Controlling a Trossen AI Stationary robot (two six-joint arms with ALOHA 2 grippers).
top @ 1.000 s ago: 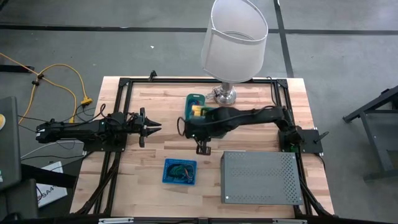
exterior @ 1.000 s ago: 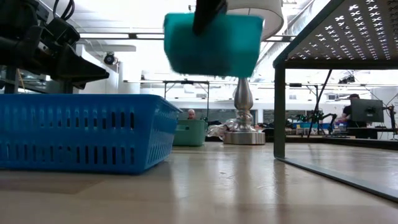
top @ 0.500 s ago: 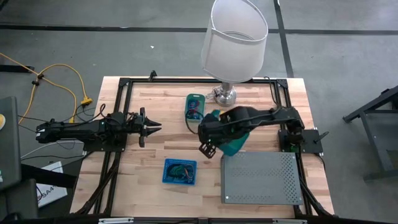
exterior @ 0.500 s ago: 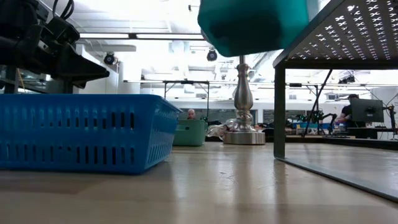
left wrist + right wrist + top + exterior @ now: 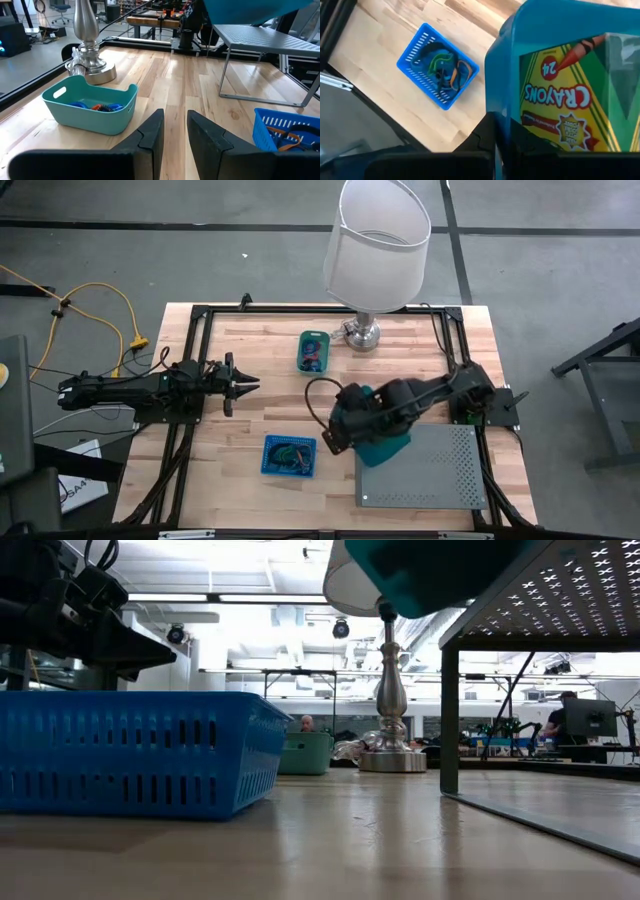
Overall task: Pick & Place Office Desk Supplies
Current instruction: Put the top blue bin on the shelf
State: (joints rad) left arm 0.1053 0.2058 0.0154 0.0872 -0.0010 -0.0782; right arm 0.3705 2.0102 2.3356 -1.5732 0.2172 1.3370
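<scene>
A lamp [image 5: 375,255] stands at the tabletop's [image 5: 250,380] back edge, a bin [image 5: 313,351] just left of it; a basket [image 5: 289,455] sits near the front edge, a perforated box [image 5: 430,475] at the front right corner.

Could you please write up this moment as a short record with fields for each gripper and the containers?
right gripper: shut on the rim of a teal bin, held above the corner of the grey perforated box
bin contents: box of crayons
left gripper: idle at the table's left side, holding nothing
second teal bin: beside the lamp base
blue basket: front of table, holding loops

Lamp [image 5: 378,242], grey perforated box [image 5: 425,470]
</scene>
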